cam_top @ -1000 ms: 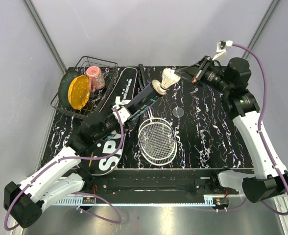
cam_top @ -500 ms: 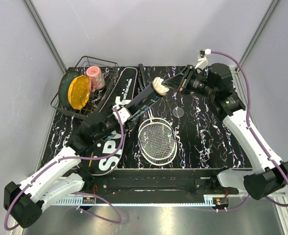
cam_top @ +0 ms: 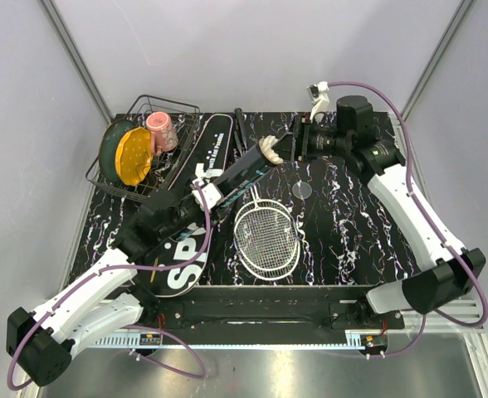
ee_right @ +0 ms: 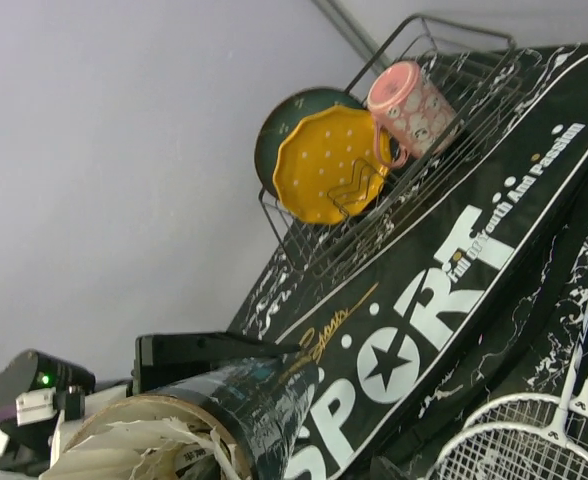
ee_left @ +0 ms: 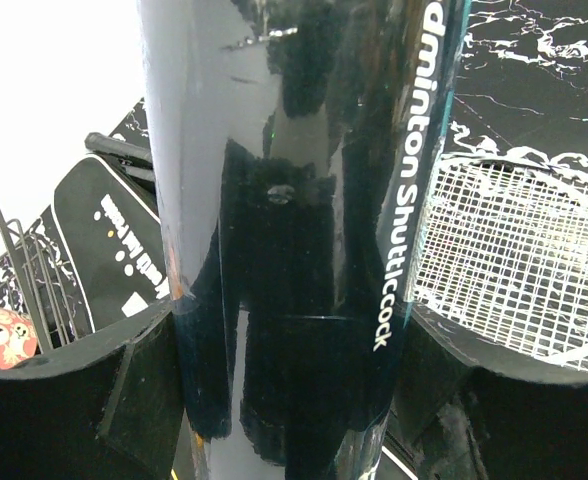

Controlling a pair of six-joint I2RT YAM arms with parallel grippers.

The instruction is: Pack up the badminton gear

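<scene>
Black marble-patterned tabletop [cam_top: 352, 240], walled in pale grey, carries the kit in a loose spread, and the action sits above its far middle. The left gripper [ee_left: 294, 360] is clamped across the long black tube [cam_top: 240, 170], a finger pressed on either side of its glossy wall. It holds the tube lifted and tilted so the open mouth faces up and to the right, toward the other arm. That tilt looks chosen to offer a steady target and to let whatever goes in slide down. A white feather shuttlecock [cam_top: 269, 149] sits in that mouth, its feathers showing at the rim in the right wrist view, seemingly not pushed far down. The right gripper [cam_top: 294, 147] hangs at the mouth, just beside the shuttlecock. Whether its jaws are parted or pinching I cannot tell, since its own camera does not show the fingertips and the overhead view is too coarse. Two rackets lie flat with their strung heads below and just right of the tube. Beside them is the big bag [cam_top: 186, 257] lettered "SPORT", which lies under the left arm, likely waiting for rackets and tube. A wire basket [cam_top: 173, 106] with plates [cam_top: 132, 157] and a pink cup [cam_top: 159, 128] stands at the far left corner, no part of the job.
</scene>
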